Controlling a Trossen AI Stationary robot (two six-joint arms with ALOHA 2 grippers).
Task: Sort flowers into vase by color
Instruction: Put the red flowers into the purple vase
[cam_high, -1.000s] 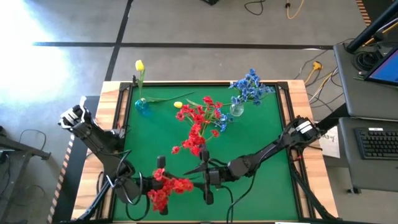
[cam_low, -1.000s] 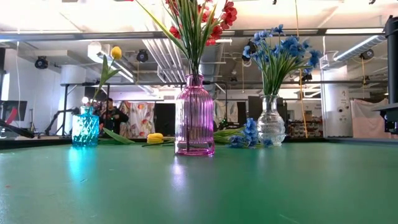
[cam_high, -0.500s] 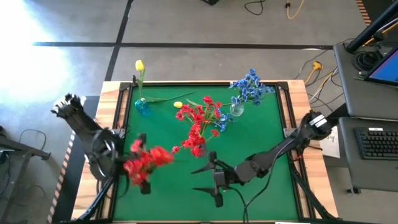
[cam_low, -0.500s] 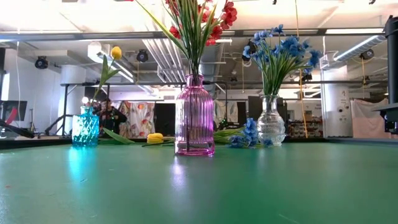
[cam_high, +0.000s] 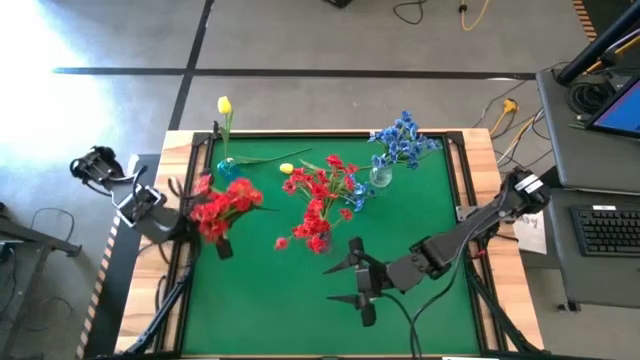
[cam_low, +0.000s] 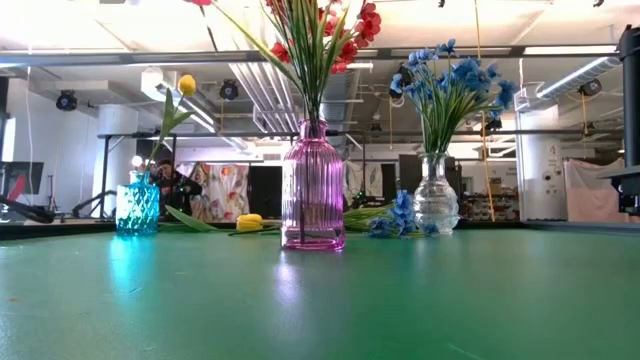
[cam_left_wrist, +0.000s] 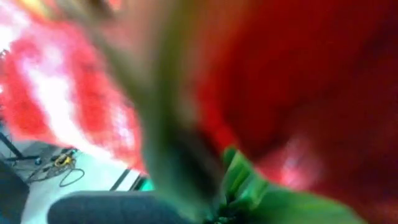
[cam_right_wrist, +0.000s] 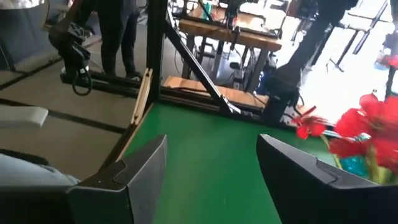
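Observation:
My left gripper (cam_high: 218, 240) hangs over the table's left part, shut on a red flower sprig (cam_high: 225, 203). The sprig's blurred blossoms (cam_left_wrist: 298, 81) fill the left wrist view. My right gripper (cam_high: 345, 282) stands open over the near middle with nothing between its fingers (cam_right_wrist: 212, 140). In the middle a pink vase (cam_low: 313, 186) holds red flowers (cam_high: 320, 193). A teal vase (cam_high: 228, 169) at the far left holds a yellow flower (cam_high: 224, 105). A clear vase (cam_high: 381, 178) at the far right holds blue flowers (cam_high: 403, 138). A yellow bud (cam_high: 287, 168) and a blue sprig (cam_low: 398, 212) lie on the mat. My left gripper is shut on the red sprig. From above the blossoms cover the place of contact, and the wrist view shows only a blurred green stem (cam_left_wrist: 242, 186) close to the fingers. The sprig is lifted clear of the table, its blossoms pointing up.
A wooden frame (cam_high: 200, 150) rims the green mat (cam_high: 420, 220). The three vases stand in a row across the mat's far half, and bare mat lies between them and the near edge. In the room behind, a person (cam_low: 172, 185) stands past the teal vase.
My left gripper has carried the red sprig from the near edge up and toward the table's left and far side; the sprig has swung round with it. My right gripper has drawn back a little toward the right edge.

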